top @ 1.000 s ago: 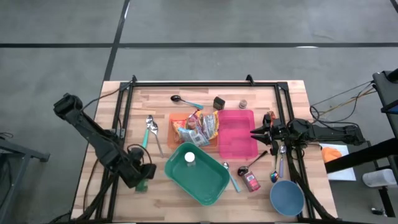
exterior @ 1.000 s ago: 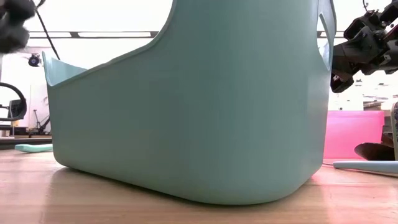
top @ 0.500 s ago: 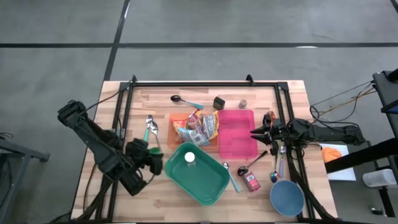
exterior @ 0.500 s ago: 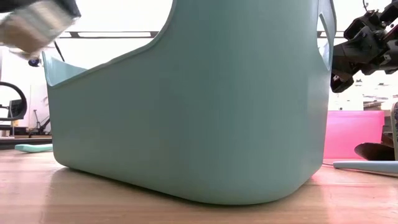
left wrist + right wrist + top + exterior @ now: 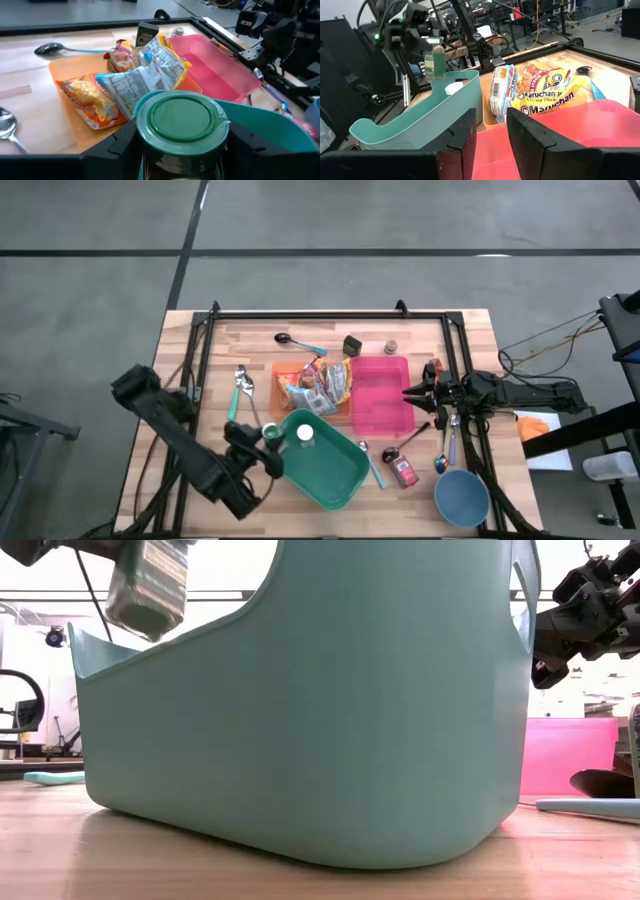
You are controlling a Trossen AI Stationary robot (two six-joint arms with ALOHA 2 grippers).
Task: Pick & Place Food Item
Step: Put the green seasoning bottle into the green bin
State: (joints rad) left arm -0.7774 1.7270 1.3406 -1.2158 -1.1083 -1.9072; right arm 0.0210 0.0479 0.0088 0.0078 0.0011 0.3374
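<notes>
Step in hand: carrying. The left claw [image 5: 262,448] is clamped on a jar [image 5: 148,588] with a green lid, held clear of the table.
Jar: upright in the claw's grip, at the far-left rim of the teal bin [image 5: 322,463]; in the low view it hangs above the bin's low end, not yet inside.
Already in the bin: a white-capped thing [image 5: 305,434], just ahead of the claw and to its right.
Beyond the claw: an orange tray [image 5: 66,82] with noodle packets [image 5: 131,84], then a pink tray [image 5: 216,70] farther on.
Right claw [image 5: 412,394]: waiting over the pink tray's right edge, fingers a little apart, holding nothing.
Next move, as I judge it: bring the jar farther over the rim so it is fully above the bin's floor, lower it beside the white-capped thing, then let the fingers part.
Risk: the jar's base may catch the rim if lowered too early.
</notes>
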